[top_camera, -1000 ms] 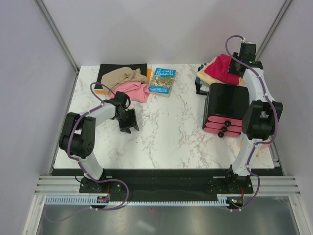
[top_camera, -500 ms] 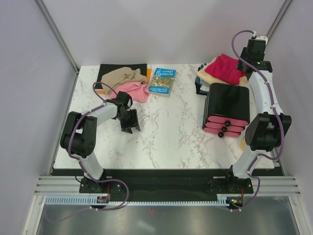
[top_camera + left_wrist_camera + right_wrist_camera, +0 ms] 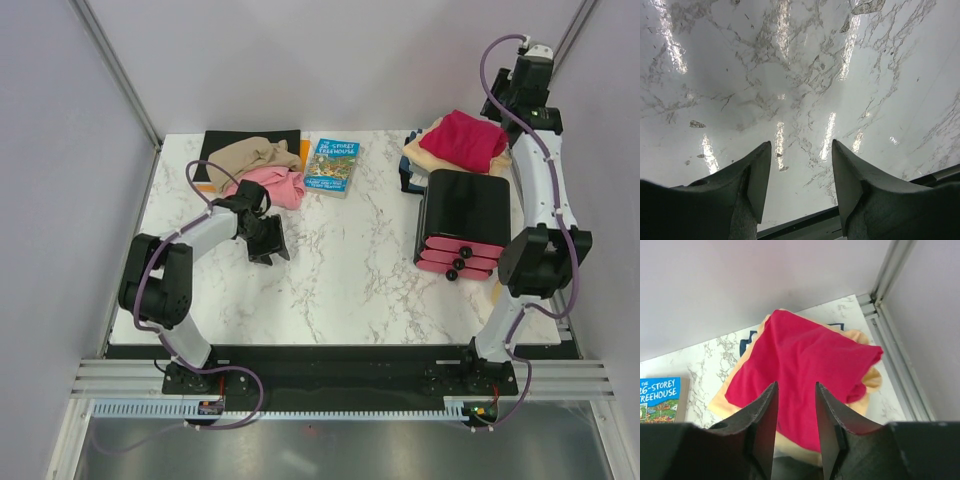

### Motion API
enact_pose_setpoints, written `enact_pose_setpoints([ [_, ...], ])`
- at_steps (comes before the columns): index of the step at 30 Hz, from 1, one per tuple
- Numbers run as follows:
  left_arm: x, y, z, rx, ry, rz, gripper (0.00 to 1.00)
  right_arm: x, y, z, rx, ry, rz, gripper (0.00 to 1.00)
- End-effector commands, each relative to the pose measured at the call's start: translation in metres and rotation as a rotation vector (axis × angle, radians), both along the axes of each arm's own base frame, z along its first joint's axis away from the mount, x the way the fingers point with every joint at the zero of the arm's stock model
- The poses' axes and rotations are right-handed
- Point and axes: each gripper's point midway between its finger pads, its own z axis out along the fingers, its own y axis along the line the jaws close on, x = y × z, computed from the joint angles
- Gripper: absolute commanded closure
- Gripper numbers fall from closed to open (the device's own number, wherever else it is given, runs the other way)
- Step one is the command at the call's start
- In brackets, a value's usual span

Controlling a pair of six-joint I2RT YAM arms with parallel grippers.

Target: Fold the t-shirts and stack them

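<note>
**Shirts in two unfolded heaps, both arms empty**

The marble table (image 3: 350, 290) carries everything. A black case (image 3: 462, 205) with pink fronts stands on its right side. A flat black mat (image 3: 255, 137) lies at the far left.

The crimson shirt (image 3: 800, 365) lies rumpled on top of the peach-cream shirt (image 3: 871, 380) in the far right corner, behind the case. The tan-brown shirt (image 3: 250, 155) is bunched partly on the mat; the pink shirt (image 3: 272, 186) is crumpled just in front of it and touches it. The blue book (image 3: 333, 166) lies between the two heaps, close beside the pink shirt.

The left fingers (image 3: 757, 175) stand apart over bare table, near the pink shirt but clear of it, with nothing between them. The right fingers (image 3: 767, 415) are raised above the crimson shirt; they are also parted and hold nothing, and the red cloth shows through the gap.
</note>
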Motion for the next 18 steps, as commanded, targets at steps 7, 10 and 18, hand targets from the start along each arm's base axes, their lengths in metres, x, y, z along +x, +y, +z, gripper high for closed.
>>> enact_pose_setpoints([
  [7, -0.009, -0.003, 0.017, -0.032, -0.024, -0.025, 0.41, 0.032, -0.002, -0.134, 0.070, 0.243, -0.033, 0.65],
  [10, -0.009, -0.004, 0.017, -0.031, -0.025, -0.024, 0.41, 0.014, -0.008, -0.150, 0.055, 0.300, -0.079, 0.66],
  [18, -0.006, -0.013, 0.013, -0.034, -0.006, -0.033, 0.41, -0.019, -0.006, -0.139, 0.043, 0.304, -0.075, 0.65],
])
